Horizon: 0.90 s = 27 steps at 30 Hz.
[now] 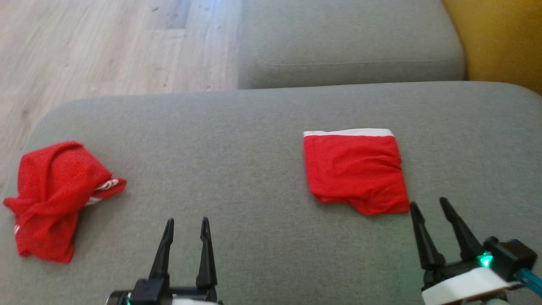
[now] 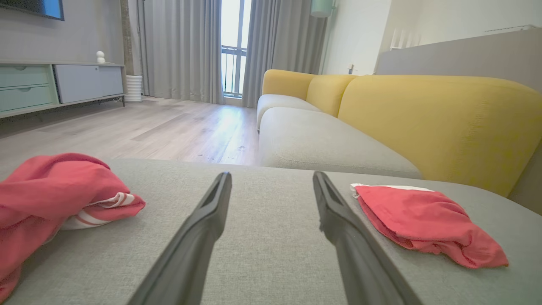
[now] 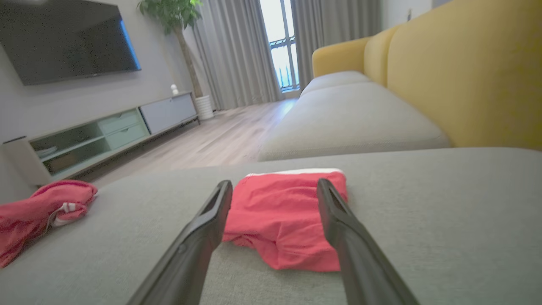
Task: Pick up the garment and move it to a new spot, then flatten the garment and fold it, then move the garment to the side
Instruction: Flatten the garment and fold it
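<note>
The crumpled garment lay at the left end of the grey cushion, well apart from the folded garment at the right. The left gripper and right gripper held their jaws open and empty at the near edge. A clean pickup likely required the left gripper to close on the high central bunch, not the trailing striped edge.

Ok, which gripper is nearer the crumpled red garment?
Left. The left gripper hovers right of the crumpled garment, apart from it; the right gripper is farther, beside the folded garment.

Left gripper and right gripper: long tapering black fingers, white cuffs; green light and blue cable at lower right
</note>
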Motion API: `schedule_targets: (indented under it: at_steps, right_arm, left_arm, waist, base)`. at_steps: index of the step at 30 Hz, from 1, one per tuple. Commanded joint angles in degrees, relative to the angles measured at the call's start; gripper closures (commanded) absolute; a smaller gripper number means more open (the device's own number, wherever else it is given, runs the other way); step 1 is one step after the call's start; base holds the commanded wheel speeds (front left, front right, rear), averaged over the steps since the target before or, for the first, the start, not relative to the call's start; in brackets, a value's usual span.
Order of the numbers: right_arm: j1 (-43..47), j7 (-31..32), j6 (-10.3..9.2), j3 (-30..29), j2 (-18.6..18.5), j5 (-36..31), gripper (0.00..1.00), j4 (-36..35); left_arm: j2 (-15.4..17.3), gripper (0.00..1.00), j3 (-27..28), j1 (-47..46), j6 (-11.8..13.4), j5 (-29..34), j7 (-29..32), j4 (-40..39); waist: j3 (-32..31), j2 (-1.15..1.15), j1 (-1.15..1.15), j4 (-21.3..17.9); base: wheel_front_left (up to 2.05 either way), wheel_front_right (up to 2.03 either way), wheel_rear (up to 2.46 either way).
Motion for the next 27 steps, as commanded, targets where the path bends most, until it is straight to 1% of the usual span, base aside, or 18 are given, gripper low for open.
schedule_targets:
  at_steps: [1,4,9,16,27]
  right_arm:
    - [-1.58,-0.69,-0.05,-0.54,-0.13,-0.94,0.00,-3.64]
    - [0.82,-0.69,-0.05,-2.64,0.22,-1.94,0.00,-5.49]
    - [3.54,-0.69,-0.05,-4.98,0.91,-2.48,0.00,-6.20]
    - [5.35,-0.70,-0.05,-5.67,1.01,-2.69,0.00,-5.55]
    - [5.52,-0.70,-0.05,-5.27,1.91,-3.12,0.00,-4.76]
  left_arm:
    - [-0.17,0.00,2.48,-0.51,0.03,0.87,-0.55,-2.49]
    - [-0.19,0.00,3.01,2.10,-0.11,2.52,-0.55,-3.66]
    - [-0.23,0.00,3.44,6.01,-0.18,4.08,-0.55,-4.49]
    - [-0.27,0.00,3.54,8.08,-0.42,4.71,-0.55,-4.02]
    - [-0.28,0.00,3.67,6.69,-1.29,5.56,-0.55,-2.03]
  waist:
    - [-1.19,0.00,0.01,-1.70]
    - [-2.14,0.00,0.01,-2.66]
    - [-3.52,0.00,0.01,-3.07]
    - [-4.45,0.00,0.01,-2.60]
    - [-4.67,0.00,0.01,-1.39]
  base:
    - [0.00,0.00,0.00]
    - [0.00,0.00,0.00]
    - [0.00,0.00,0.00]
    - [0.00,0.00,0.00]
    - [0.00,0.00,0.00]
